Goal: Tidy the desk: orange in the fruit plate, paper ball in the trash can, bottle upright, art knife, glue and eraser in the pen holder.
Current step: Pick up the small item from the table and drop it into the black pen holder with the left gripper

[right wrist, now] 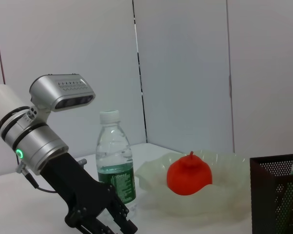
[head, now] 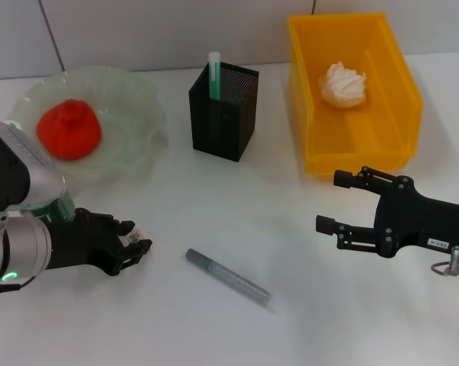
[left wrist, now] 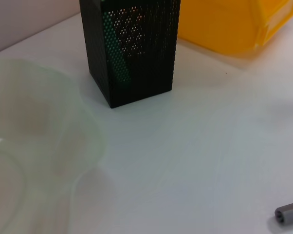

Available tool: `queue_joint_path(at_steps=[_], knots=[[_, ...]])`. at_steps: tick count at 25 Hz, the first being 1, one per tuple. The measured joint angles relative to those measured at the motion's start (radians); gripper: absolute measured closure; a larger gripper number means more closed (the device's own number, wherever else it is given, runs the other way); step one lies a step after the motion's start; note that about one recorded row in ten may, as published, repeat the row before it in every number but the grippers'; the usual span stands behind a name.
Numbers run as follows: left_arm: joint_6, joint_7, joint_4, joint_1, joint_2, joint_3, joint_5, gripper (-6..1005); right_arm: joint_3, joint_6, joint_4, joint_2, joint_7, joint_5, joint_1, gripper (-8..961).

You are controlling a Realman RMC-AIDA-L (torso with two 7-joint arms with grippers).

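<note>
Left tool (head: 136, 246) low over the bench (head: 214, 206), at the near left side. Black fingers pinched close together on the eraser (head: 129, 238). Only a tiny bit of the eraser peeking out between the tips, with its pale striped label showing. Touching the bench or just above it: cannot tell.

Right tool (head: 330, 202) on the right side, in front of the trash can (head: 306, 91). Fingers spread wide apart, with nothing between them. Not touching any of the things.

Orange (head: 69, 130) sitting in the middle of the fruit plate (head: 138, 91), at the far left of the bench. Paper ball (head: 342, 84) lying inside the yellow trash can, at the far right.

Pen holder (head: 223, 110) standing between the plate and the trash can, apart from both. Glue (head: 213, 76) upright in the holder's left corner, its white top poking out over the rim.

Bottle (right wrist: 115, 165) standing upright with its white cap on, right behind the left arm and near the plate. Mostly hidden by that arm in the head view.

Knife (head: 228, 276) lying flat and slanted on the bench, between the two tools and a bit nearer. Touched by nothing.
</note>
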Motion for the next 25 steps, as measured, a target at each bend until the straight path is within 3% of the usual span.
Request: queue_joint_path(at_steps=[7, 16, 25], knots=[[0.002, 0.0, 0.005, 0.003, 0.0, 0.002, 0.0, 619, 0.0, 0.006, 0.0, 0.001, 0.0, 0.0, 0.0, 118], [0.043, 0.003, 0.13, 0.024, -0.002, 0.007, -0.02, 623, 0.0, 0.009, 0.0, 0.006, 0.0, 0.0, -0.006, 118], [0.014, 0.151, 0.151, -0.036, -0.003, 0.007, -0.195, 625, -0.001, 0.002, 0.0, 0.008, 0.0, 0.0, -0.008, 118]])
